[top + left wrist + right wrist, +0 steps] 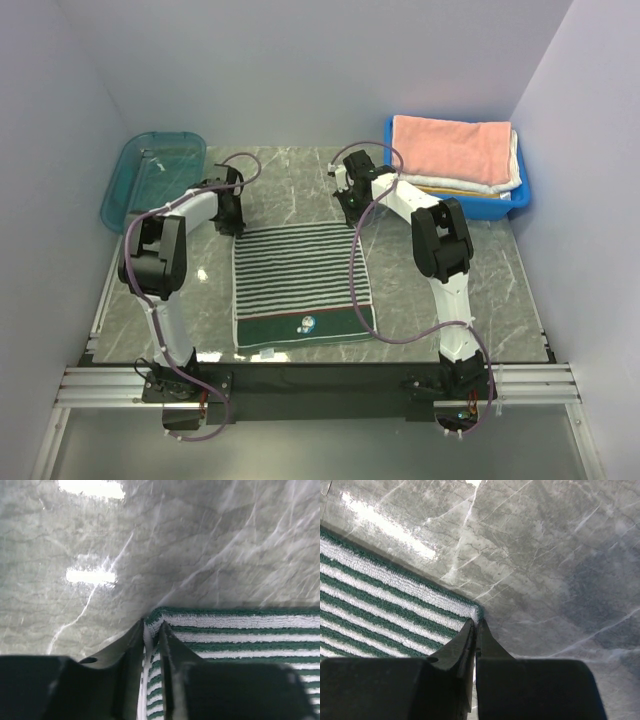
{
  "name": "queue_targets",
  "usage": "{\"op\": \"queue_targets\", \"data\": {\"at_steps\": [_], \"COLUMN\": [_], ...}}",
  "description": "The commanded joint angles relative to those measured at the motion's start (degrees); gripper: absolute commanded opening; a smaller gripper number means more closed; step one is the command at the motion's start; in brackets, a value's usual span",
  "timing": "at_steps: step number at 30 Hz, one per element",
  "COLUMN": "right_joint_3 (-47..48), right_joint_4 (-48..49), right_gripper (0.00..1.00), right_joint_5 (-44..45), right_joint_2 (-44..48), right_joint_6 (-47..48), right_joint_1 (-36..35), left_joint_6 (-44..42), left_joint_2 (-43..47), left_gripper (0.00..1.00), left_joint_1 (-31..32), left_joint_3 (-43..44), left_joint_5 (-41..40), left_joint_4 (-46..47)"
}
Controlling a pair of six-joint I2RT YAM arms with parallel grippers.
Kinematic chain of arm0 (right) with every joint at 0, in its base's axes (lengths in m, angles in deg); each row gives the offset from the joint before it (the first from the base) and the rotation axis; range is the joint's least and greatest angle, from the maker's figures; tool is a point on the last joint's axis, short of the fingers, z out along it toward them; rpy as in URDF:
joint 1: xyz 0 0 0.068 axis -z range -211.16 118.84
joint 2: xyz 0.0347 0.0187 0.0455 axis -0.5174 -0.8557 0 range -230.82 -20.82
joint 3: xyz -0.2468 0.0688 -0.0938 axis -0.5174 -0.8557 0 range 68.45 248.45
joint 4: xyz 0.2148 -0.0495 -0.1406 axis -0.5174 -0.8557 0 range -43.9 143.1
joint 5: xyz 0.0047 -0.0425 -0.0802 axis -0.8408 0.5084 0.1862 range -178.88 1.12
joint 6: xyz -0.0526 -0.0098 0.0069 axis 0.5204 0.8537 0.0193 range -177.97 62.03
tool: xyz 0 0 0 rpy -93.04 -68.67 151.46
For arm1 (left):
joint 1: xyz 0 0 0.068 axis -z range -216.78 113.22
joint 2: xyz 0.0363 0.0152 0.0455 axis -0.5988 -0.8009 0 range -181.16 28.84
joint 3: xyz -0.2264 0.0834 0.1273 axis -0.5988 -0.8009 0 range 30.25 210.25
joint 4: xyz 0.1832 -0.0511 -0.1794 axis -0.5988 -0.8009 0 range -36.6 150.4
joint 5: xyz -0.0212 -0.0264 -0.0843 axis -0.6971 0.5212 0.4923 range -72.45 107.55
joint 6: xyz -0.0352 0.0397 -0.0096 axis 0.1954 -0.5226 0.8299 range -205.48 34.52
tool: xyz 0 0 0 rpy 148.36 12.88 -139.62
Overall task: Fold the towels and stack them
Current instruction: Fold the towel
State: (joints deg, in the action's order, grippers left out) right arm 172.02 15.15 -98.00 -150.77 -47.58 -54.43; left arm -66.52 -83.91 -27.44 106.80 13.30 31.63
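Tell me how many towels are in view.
4. The striped towel lies flat on the table; the pink towel, white towel and yellowish towel are stacked in the blue bin, far right. Others may hide underneath.

walls (300, 60): pale lilac | table (510, 290): grey veined marble, glossy | light: bright glare patches (90, 575)

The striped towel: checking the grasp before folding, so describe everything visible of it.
The striped towel is green-and-white terry, with a dark green band and cartoon patch at its near end, flat on the marble table. The left gripper pinches its far-left corner; the right gripper is shut at the far-right corner.
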Motion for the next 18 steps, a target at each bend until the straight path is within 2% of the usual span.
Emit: {"op": "queue_targets", "data": {"at_steps": [1,2,3,4,13,18], "right_joint_3": [-2.9,-2.9,-2.9,-2.9,-3.4,-1.4], "right_joint_4": [-2.6,-2.4,-2.5,-2.4,4.0,8.2], "right_gripper": [0.0,0.0,0.0,0.0,0.0,0.0], "right_joint_5": [3.8,3.9,3.9,3.9,1.8,4.1], "right_joint_2": [-1.1,-1.1,-1.1,-1.1,4.9,7.9], "right_joint_6": [1.8,1.8,1.8,1.9,-1.4,-3.3], "right_joint_1": [0.2,0.2,0.2,0.3,2.2,4.2], "left_joint_6": [-0.7,-0.8,-0.8,-0.9,-0.7,-0.4], "left_joint_2": [-6.2,-6.2,-6.3,-6.3,2.7,2.6], "left_gripper": [0.19,0.15,0.05,0.01,0.01,0.01], "left_joint_1": [-0.8,-1.0,-1.1,-1.1,-1.3,-1.8], "left_joint_3": [-2.1,-2.2,-2.2,-2.0,1.2,6.2], "left_joint_5": [1.5,1.7,1.7,1.8,-0.4,-3.4], "left_joint_4": [-3.0,-3.0,-3.2,-3.4,-0.6,3.0]}}
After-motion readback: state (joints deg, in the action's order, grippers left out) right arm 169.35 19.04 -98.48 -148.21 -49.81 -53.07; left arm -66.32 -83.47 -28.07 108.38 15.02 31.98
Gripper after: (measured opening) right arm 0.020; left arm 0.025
